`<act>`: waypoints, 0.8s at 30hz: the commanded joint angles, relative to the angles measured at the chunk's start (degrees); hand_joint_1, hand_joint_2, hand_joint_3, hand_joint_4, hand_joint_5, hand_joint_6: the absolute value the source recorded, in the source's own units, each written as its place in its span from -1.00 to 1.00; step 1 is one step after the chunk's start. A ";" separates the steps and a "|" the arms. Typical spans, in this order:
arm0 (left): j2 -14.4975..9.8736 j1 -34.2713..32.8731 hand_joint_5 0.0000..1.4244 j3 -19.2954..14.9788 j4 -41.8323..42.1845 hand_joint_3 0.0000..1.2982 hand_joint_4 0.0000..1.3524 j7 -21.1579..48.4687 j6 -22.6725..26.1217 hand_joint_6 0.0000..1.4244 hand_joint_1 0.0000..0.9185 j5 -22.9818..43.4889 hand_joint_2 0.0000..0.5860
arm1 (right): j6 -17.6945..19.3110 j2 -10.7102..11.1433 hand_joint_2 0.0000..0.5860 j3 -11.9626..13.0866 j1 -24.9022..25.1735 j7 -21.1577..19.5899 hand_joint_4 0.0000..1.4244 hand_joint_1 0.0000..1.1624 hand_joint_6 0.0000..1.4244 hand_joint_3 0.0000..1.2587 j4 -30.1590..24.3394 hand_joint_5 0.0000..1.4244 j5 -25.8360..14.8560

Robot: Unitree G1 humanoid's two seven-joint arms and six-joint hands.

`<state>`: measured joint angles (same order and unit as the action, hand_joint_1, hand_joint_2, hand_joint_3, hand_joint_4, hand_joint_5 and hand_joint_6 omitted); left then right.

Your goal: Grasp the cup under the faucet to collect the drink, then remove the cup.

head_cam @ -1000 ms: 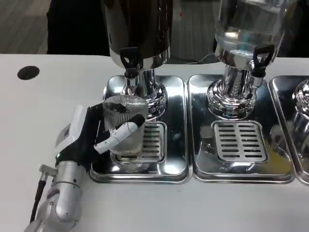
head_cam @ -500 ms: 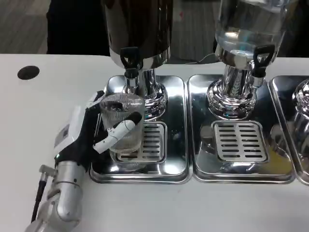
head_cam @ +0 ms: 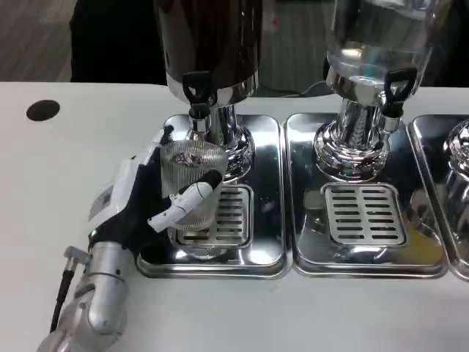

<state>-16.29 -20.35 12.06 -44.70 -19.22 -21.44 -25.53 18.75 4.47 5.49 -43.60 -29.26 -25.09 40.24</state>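
On the left drip tray (head_cam: 264,257), a ribbed clear cup (head_cam: 192,183) stands upright, its long axis vertical and its open mouth facing up, just below and slightly near of the black faucet (head_cam: 196,92) of the dark drink dispenser (head_cam: 209,51). The cup sits over the left part of the tray's slotted grate (head_cam: 231,216). The left robot hand (head_cam: 150,202) is grasping the cup: one white finger crosses the near side of the glass, and other fingers reach around its far left side. Its silver forearm (head_cam: 99,297) runs down toward the near left corner over the white surface (head_cam: 66,183). To the right, a second tray (head_cam: 366,213) carries a clear dispenser (head_cam: 374,44) holding water, with its own black faucet (head_cam: 396,88). A dark round hole (head_cam: 42,110) lies in the surface at far left.
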 commanded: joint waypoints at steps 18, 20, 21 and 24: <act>-2.09 0.14 -1.00 2.19 1.17 -1.00 -1.00 4.13 -1.06 -1.00 -0.51 -0.89 -0.90 | 2.45 -0.61 0.76 1.19 0.00 -0.95 -0.48 0.17 -0.75 -0.39 0.88 -0.62 -1.33; -2.23 -0.07 -1.00 2.48 1.07 -1.00 -1.00 5.23 -1.18 -1.00 -0.52 -0.70 -0.95 | 2.63 -0.70 0.76 1.28 -0.07 -0.99 -0.48 0.18 -0.75 -0.39 0.88 -0.62 -1.38; -2.29 -0.14 -1.00 2.57 1.05 -1.00 -1.00 5.61 -1.21 -1.00 -0.55 -0.60 -0.97 | 2.73 -0.75 0.76 1.31 -0.08 -0.98 -0.48 0.18 -0.75 -0.39 0.89 -0.61 -1.39; -2.51 -0.23 -1.00 2.80 1.00 -1.00 -1.00 6.90 -1.50 -1.00 -0.56 -0.27 -0.98 | 2.94 -0.87 0.76 1.33 -0.09 -0.95 -0.48 0.18 -0.75 -0.39 0.99 -0.61 -1.36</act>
<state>-18.14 -20.34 14.51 -43.85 -13.63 -21.80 -25.48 20.72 3.90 6.37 -43.49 -29.54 -24.62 39.23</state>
